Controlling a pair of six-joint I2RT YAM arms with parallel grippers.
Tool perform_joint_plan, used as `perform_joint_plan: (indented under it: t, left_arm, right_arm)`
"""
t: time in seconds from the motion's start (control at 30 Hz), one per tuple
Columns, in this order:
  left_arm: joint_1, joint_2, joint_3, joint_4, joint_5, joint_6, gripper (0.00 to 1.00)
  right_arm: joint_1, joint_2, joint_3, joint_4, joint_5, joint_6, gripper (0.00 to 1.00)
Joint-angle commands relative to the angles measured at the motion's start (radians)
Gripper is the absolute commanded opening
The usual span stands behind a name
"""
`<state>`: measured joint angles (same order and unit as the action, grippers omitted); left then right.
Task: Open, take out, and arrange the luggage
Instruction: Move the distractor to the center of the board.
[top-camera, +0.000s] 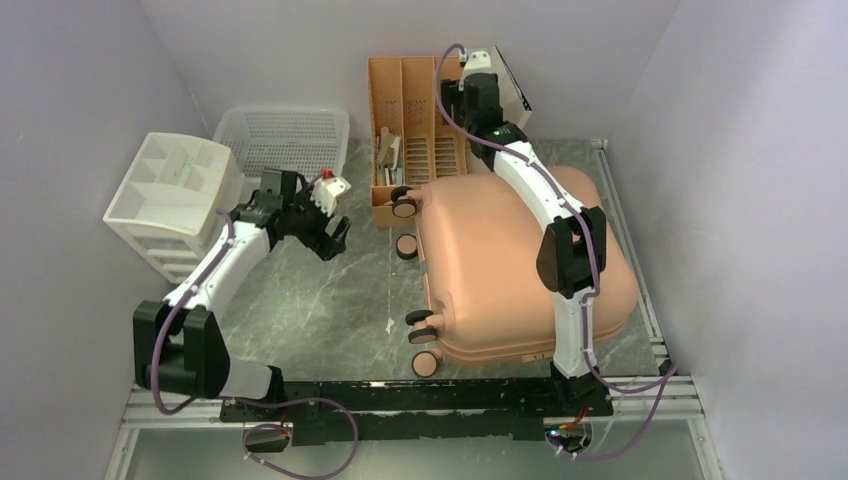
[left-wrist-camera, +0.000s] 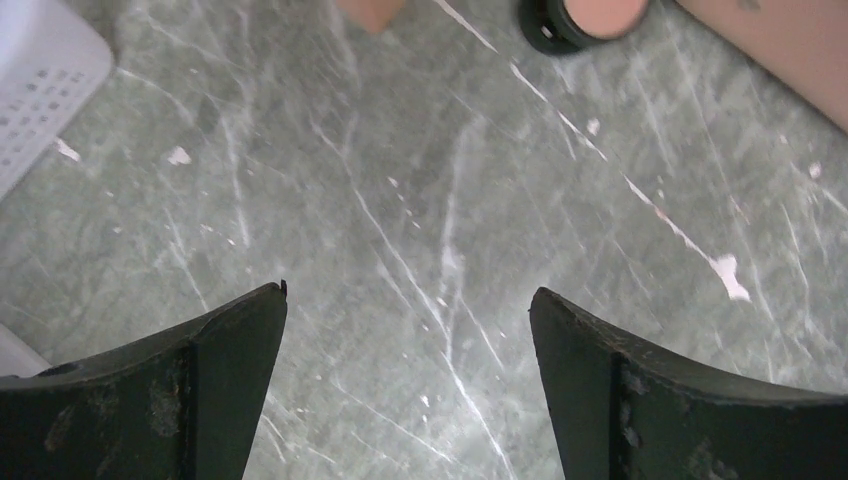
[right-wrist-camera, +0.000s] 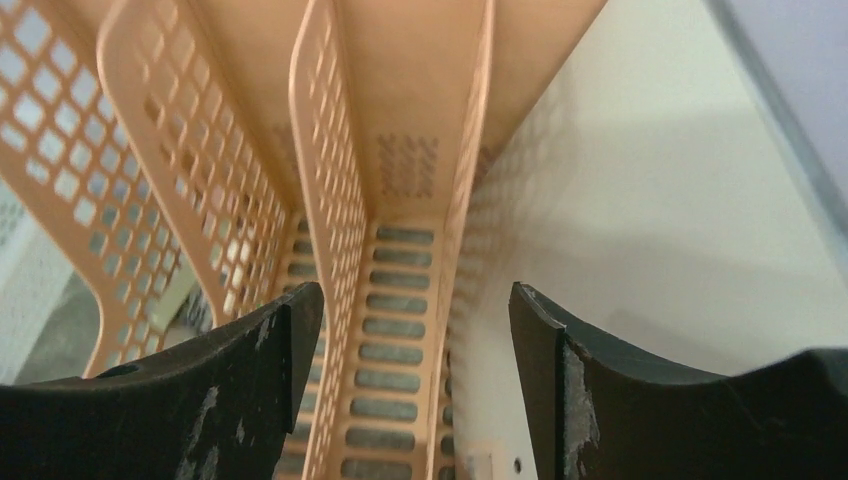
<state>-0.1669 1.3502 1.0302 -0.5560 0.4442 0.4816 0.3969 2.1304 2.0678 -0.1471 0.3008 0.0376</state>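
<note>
So the luggage (top-camera: 510, 260) is laid flat and shut on the right of the table (top-camera: 330, 310), long axis left-to-right, wheels (top-camera: 405, 205) pointed left. Just beside those, the left fingers (left-wrist-camera: 200, 380) are spread wide over bare table. The right fingers (right-wrist-camera: 230, 370) are parted beyond it, at the file rack (right-wrist-camera: 400, 200), where a few bits are stowed in one slot.

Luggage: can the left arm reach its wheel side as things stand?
Probably yes. The left gripper hangs open over the table, with nothing between it and a wheel of the luggage.
</note>
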Motion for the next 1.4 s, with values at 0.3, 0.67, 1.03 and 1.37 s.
perform_joint_plan:
  t: [0.3,0.67,1.03,1.37]
  left_arm:
    - [-0.003,0.555,0.720,0.005,0.125,-0.466,0.97]
    - [-0.136,0.836,0.954,0.086,-0.077,-0.664,0.97]
    - [-0.164,0.737,0.836,0.254,-0.276,-0.695,0.97]
    - [-0.164,0.764,0.835,0.257,-0.372,-0.648,0.97]
  right_arm:
    - [-0.002,-0.452,-0.431,-0.187,-0.357,-0.140,0.92]
    - [-0.003,-1.003,-0.711,-0.447,-0.556,-0.397,1.00]
    - [-0.027,-1.192,-0.808,-0.493,-0.538,-0.460,1.00]
    - [-0.027,-1.173,-0.789,-0.485,-0.524,-0.448,1.00]
